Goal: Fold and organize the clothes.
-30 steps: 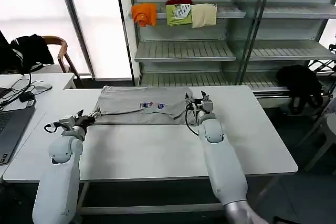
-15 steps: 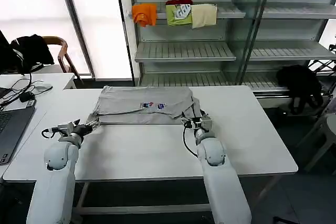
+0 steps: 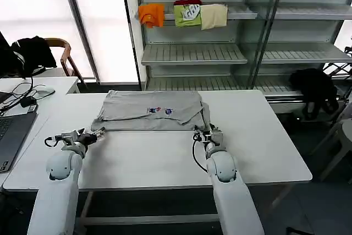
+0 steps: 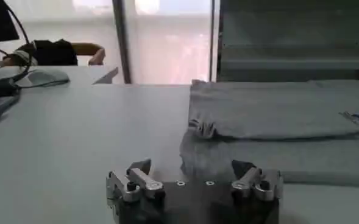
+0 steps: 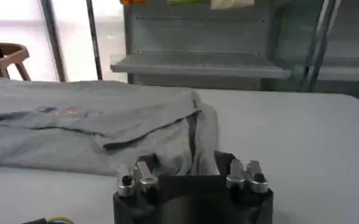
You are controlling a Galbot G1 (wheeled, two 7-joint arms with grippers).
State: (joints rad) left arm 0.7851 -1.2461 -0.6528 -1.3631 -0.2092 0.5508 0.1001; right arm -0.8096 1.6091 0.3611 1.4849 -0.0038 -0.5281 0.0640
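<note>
Here the light grey T-shirt (image 3: pixel 151 110), marked by a small multicoloured chest print (image 3: pixel 160 110), lies partly folded on the far half of the white table (image 3: pixel 165 158), its near layers doubled over. The left gripper (image 3: pixel 98 133) rests low over the table at the shirt's near-left corner; in the left wrist view its fingers (image 4: pixel 140 175) stand apart with nothing between them, released, and the shirt's folded edge (image 4: pixel 270 131) lies just beyond them. The right gripper (image 3: pixel 210 130) sits at the shirt's near-right corner, where the cloth is bunched into folds. In the right wrist view its fingers (image 5: pixel 144 173) are likewise spread and empty, the rumpled corner of the shirt (image 5: pixel 179 137) just ahead of them. Behind the table stands a metal shelving unit (image 3: pixel 220 53) bearing orange (image 3: pixel 150 14), green (image 3: pixel 187 14) and cream (image 3: pixel 213 15) folded garments. A laptop (image 3: pixel 10 130) occupies the adjoining desk on the left.
</note>
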